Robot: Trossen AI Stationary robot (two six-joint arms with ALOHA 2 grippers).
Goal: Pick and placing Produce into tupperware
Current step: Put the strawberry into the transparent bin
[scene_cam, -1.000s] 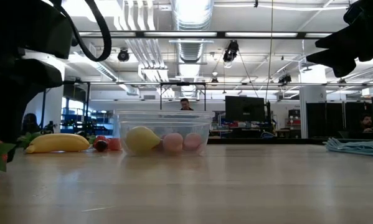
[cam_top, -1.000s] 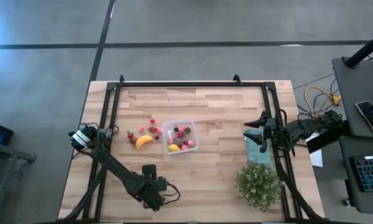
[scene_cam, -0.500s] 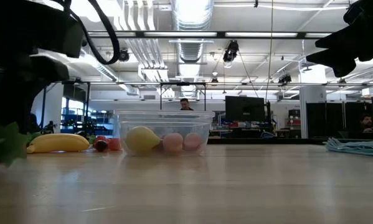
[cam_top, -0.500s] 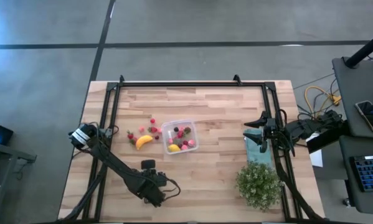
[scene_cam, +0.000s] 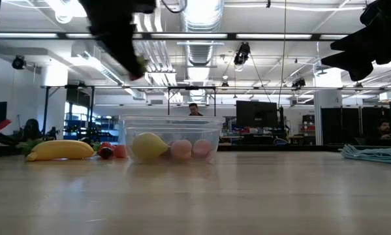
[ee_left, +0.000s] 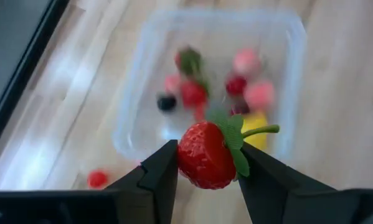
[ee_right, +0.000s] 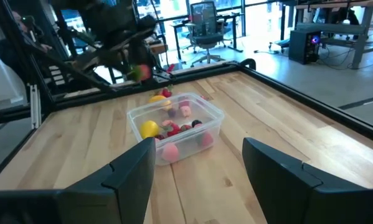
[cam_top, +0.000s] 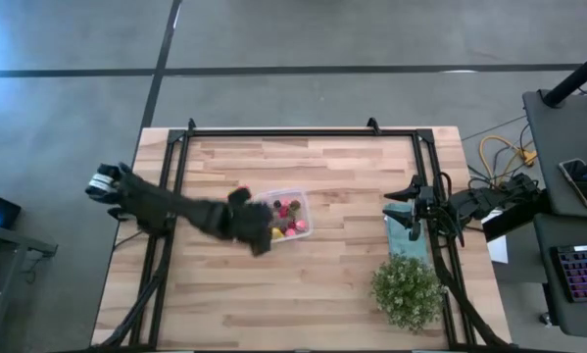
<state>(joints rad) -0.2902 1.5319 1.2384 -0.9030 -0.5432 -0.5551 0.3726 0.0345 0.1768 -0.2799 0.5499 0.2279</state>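
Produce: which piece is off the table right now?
The strawberry with green leaves, clamped in the left gripper above the tupperware. The banana lies on the table; the lemon sits inside the box.

The left arm reaches in from the tabletop's left edge toward its middle, links stretched nearly flat. The left pincer (ee_left: 206,163) is raised above the tabletop, its two dark fingers (ee_left: 158,177) clamped against opposite sides of a strawberry (ee_left: 205,155). The right arm is folded back at the tabletop's right edge, waiting. The right pincer (cam_top: 409,203) is held above that edge, pointing toward the tabletop's middle, its fingers (ee_right: 133,171) spread well apart.
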